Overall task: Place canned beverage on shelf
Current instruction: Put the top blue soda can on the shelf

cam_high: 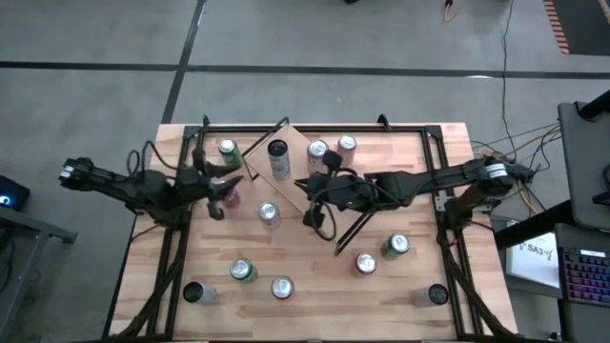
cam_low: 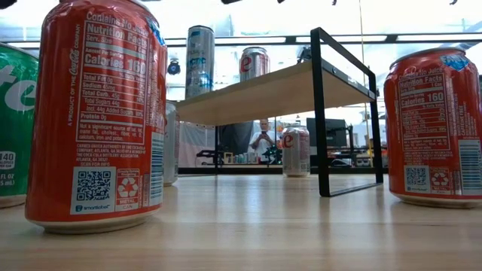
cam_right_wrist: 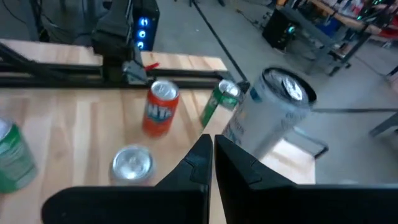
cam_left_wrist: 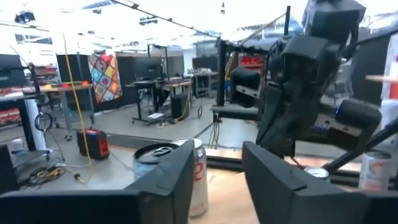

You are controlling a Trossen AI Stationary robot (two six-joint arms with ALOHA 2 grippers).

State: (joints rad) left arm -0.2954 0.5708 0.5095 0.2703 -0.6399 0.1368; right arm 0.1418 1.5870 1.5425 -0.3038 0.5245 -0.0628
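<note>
Reach-and-grasp step. Mid-left in the overhead view, the left gripper (cam_high: 221,191) has its fingers apart beside a red-and-white can (cam_left_wrist: 158,154), apparently ungrasped. Further on, at centre, is the shelf (cam_high: 297,164), with the clenched, empty right gripper (cam_high: 315,186) above it. Next, the right gripper likely needs to move left over the shelf toward the silver can.

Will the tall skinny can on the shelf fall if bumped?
Probably: the tall can is narrow and upright on the shelf, so a high push could tip it. Being round, it might then roll.
</note>
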